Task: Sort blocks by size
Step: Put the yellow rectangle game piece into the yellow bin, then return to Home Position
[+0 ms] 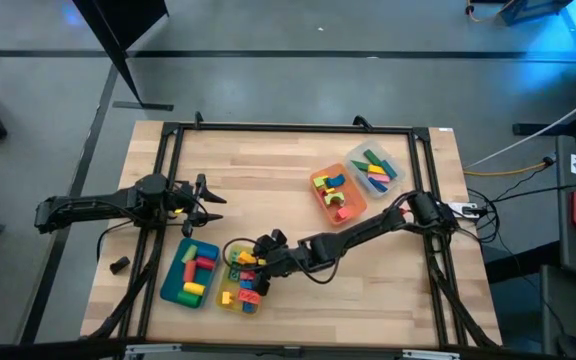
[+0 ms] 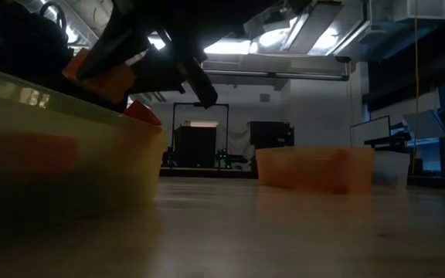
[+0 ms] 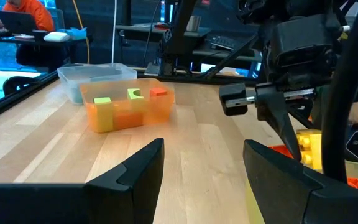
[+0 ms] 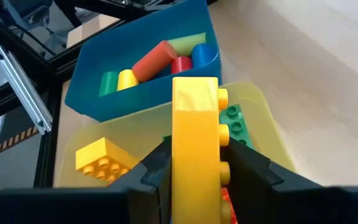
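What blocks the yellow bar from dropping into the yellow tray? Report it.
Nothing visible does. The right gripper holds the yellow bar directly over the yellow tray, with open floor below between the small yellow brick and the green brick.

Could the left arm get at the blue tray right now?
Probably yes. The left gripper hangs open and empty just behind the blue tray, with bare table between. The right gripper is over the neighbouring yellow tray, holding a yellow brick.
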`<state>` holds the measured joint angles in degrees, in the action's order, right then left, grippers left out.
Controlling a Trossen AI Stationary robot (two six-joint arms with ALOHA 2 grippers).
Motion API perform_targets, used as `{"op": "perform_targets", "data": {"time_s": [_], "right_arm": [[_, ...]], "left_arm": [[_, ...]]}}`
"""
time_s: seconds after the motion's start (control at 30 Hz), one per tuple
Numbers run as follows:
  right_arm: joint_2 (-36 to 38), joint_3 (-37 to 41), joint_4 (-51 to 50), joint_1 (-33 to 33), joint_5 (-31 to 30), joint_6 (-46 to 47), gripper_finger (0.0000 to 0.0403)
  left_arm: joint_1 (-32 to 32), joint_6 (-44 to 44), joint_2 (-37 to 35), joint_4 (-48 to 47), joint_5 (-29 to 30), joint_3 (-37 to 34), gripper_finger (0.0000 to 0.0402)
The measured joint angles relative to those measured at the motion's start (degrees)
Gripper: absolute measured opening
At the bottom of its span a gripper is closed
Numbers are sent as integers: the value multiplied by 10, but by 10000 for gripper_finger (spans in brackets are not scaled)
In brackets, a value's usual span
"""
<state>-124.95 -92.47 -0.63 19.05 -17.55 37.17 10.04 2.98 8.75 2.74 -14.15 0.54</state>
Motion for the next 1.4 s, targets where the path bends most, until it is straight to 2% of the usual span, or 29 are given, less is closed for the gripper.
{"op": "perform_targets", "data": {"time_s": [0.3,0.4,0.5,0.7,0.87,0.97,1.2,1.4], "right_arm": [[0,0,12,0,7,-4,122],[0,0,16,0,26,-20,125],[0,0,24,0,41,-34,146],[0,0,33,-1,16,-43,204],[3,0,54,-10,22,-47,222],[18,0,42,-24,66,-60,219],[106,-1,-49,-90,251,-106,202],[205,-1,-160,-146,254,-133,187]], "left_arm": [[0,0,0,0,0,0,205],[0,0,0,0,0,0,205],[0,0,0,0,0,0,205],[0,0,0,0,0,0,205],[0,0,0,0,0,0,205],[0,0,0,0,0,0,205],[0,0,1,0,0,0,205],[0,0,1,0,0,0,205]]}}
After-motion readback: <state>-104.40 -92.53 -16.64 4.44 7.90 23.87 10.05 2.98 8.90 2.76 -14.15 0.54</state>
